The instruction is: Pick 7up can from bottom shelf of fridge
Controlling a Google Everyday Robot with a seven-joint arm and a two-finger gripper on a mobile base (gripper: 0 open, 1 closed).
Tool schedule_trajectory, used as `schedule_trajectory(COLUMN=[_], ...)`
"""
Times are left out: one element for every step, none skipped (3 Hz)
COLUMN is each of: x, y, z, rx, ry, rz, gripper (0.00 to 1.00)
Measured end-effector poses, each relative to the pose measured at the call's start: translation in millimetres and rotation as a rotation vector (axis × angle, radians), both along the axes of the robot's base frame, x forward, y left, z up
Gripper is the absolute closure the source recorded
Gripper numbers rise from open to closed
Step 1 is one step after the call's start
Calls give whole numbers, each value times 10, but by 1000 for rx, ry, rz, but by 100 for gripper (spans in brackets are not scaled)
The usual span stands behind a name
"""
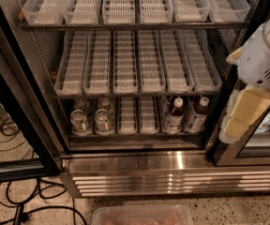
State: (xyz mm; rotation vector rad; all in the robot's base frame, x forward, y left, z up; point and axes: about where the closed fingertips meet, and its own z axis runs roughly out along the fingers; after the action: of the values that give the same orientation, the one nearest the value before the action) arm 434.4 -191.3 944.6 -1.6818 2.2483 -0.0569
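Silver-lidded 7up can (80, 122) is sitting front-left on bottom shelf (139, 136) for easy reach, while gripper (236, 123) is hanging right of fridge (172, 165) opening, wide open.
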Motion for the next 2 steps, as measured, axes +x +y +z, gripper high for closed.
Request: schedule_trajectory(x=[-67, -156], y=[331, 690], z=[-644, -1227], rx=[60, 121], ry=[49, 72], rz=[3, 31], gripper=[0, 0])
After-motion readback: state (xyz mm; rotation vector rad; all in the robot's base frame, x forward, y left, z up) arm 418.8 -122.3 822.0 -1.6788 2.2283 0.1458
